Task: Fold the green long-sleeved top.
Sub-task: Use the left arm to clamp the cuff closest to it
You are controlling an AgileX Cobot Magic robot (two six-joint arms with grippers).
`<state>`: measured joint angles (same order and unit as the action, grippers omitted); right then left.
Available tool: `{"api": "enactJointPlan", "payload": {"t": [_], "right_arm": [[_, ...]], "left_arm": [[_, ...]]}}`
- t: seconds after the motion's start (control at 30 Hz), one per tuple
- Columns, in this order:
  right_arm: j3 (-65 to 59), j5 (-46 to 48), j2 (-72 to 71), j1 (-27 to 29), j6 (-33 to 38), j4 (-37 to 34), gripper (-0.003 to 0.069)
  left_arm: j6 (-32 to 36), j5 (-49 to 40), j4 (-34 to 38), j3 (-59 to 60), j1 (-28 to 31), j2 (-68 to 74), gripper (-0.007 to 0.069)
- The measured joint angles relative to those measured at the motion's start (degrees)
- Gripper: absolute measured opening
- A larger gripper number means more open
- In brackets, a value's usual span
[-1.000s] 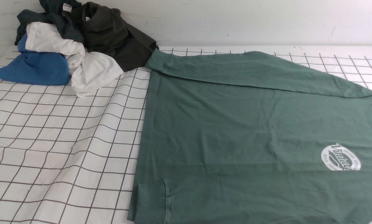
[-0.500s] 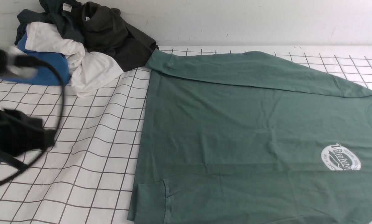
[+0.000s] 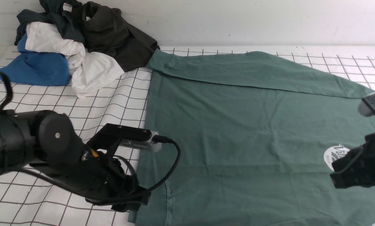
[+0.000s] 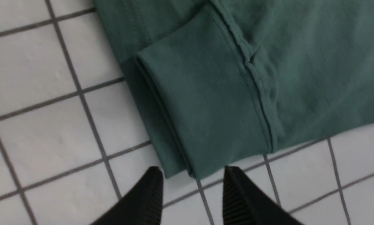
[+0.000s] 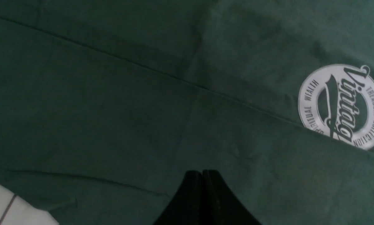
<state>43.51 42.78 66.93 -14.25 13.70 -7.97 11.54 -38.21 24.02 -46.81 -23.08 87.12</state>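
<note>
Fingers point(image 4: 149, 193) of the left gripper point(image 4: 193, 172) stand parted in the left wrist view, just short of the corner of the sleeve cuff point(image 4: 205, 103); advance until both cuff layers sit between the pads before closing. Right wrist view: the right gripper point(image 5: 202, 178) is pressed together, empty, over the green long-sleeved top point(image 5: 112, 93) near its Vintage logo point(image 5: 341, 106). Front view: the top lies flat on the gridded cloth point(image 3: 81, 125) beside the clothes pile point(image 3: 74, 47).

One green long-sleeved top point(image 3: 237, 125) is lying spread out. Four other garments are sitting heaped beside its far cuff: one blue point(image 3: 37, 70), one white point(image 3: 90, 73), one dark teal point(image 3: 62, 22) and one olive-brown point(image 3: 112, 34). Two grippers are showing: the left gripper point(image 4: 191, 172) at its near cuff and the right gripper point(image 5: 202, 172) near its logo.
</note>
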Motion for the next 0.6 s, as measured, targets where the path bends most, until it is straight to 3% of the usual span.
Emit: {"api": "enactJointPlan", "payload": {"t": [0.1,0.2,0.43,0.53,0.6], "right_arm": [[0.32,-2.43,2.82,-0.13,0.19,-0.77,-0.0011],[0.35,-3.11,4.42,-0.24,0.32,-2.06,-0.0011],[0.35,-3.47,4.87,-0.31,1.04,-3.39,-0.001],[0.35,-4.07,4.87,-0.31,1.42,-3.41,-0.0011],[0.35,-4.21,4.87,-0.31,1.43,-3.41,-0.0011]], "left_arm": [[0.0,0.91,-0.06,-3.59,-0.05,4.32,0.0384],[0.0,0.89,-0.16,-6.37,-0.05,8.13,0.0388],[-1.09,-2.22,-0.05,-11.27,-0.05,15.22,0.0196],[-0.97,-2.76,-0.17,-13.23,-0.05,15.28,0.0038],[-0.61,-3.11,-0.17,-13.73,-0.05,15.28,0.0018]]}}
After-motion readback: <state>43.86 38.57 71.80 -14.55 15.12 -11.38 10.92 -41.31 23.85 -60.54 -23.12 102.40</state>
